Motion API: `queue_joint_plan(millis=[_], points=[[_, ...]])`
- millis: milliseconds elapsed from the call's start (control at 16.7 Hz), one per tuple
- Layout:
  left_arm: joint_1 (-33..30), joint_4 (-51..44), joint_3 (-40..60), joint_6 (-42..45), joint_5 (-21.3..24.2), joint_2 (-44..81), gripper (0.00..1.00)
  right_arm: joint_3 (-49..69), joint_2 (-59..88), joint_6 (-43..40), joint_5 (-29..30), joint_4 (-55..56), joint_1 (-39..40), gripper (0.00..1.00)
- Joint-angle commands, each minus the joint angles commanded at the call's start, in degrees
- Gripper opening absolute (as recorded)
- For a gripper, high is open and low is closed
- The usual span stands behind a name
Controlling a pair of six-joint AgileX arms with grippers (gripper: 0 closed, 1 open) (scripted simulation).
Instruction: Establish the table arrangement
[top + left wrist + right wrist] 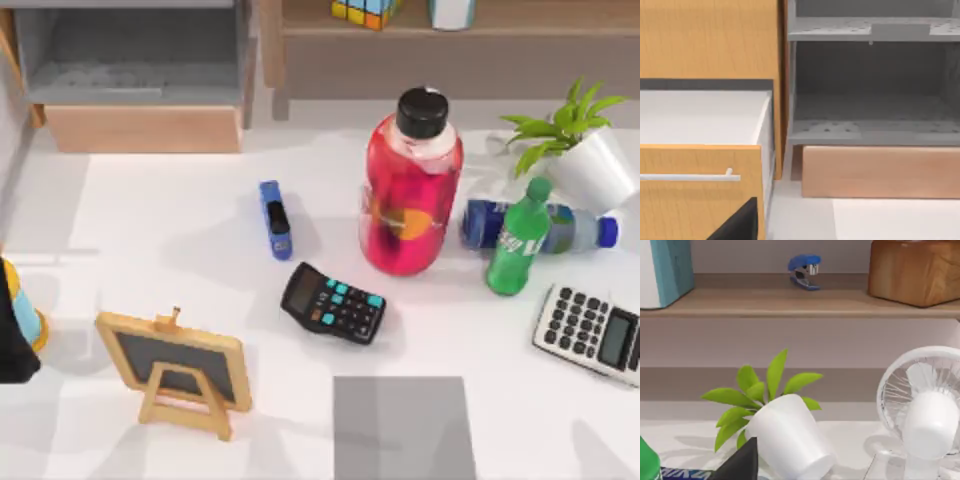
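Spread loose over the white table, seemingly as unsorted stock awaiting arrangement: blue stapler just beside a black calculator, a tall red juice bottle upright at the middle, a small chalkboard easel propped toward the left. Near the front edge, a grey mat lying bare, probably meant as a placing spot. On the right, crowded together: green soda bottle upright in front of a blue bottle on its side, a tipped white-potted plant behind, a light calculator cut by the frame.

Aimed at the wooden shelf unit from the left wrist, with a drawer pulled open; from the right wrist, at the plant pot and a white fan. Judged parked, nothing yet underway.

Hard to read: left gripper and right gripper each cut down to a dark wedge, so cannot tell whether spread or pressed together. Dark shape with yellow and blue at the left edge cropped, identity unclear
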Motion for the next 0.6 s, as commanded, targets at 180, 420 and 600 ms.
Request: queue_joint_plan(millis=[180, 420, 600], points=[[0.1, -0.3, 0.5, 0.1, 0.0, 0.5, 1.0, 0.0, 0.0, 0.0, 0.0, 0.0, 0.0, 1.0], [1.1, -4.5, 7.5, 1.0, 0.1, 7.7, 1.0, 0.0, 0.0, 0.0, 0.0, 0.0, 0.0, 1.0], [2.9, -10.3, 17.6, 2.3, 0.1, 18.3, 1.0, 0.0, 0.0, 0.0, 0.0, 0.0, 0.0, 1.0]])
